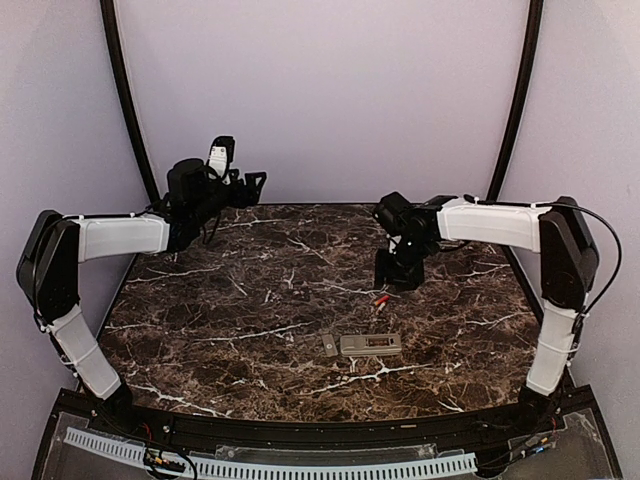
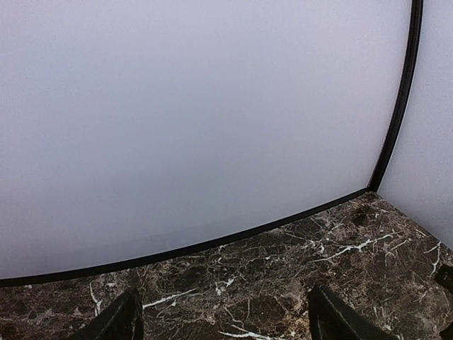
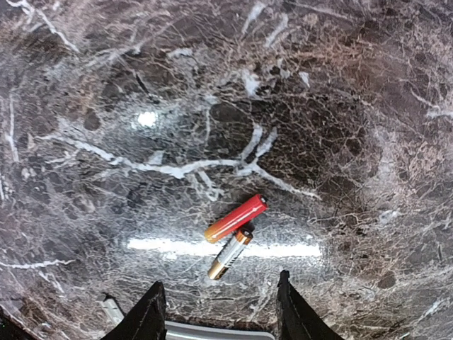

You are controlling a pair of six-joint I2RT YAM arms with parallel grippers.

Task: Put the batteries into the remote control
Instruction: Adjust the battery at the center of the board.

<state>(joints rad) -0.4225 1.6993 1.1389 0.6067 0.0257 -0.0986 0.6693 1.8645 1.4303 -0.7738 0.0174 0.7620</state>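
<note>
Batteries [image 3: 236, 219]: two cylinders, one red, one silver-gold, touching, flat on desk [image 1: 250, 300] beyond remote control [image 1: 370, 345], grey back up. Right end effector [image 3: 220, 280] over them, released, empty. Left end effector [image 2: 225, 290] released, raised.

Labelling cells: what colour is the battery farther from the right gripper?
Battery: red, golden end. Right wrist view.
</note>
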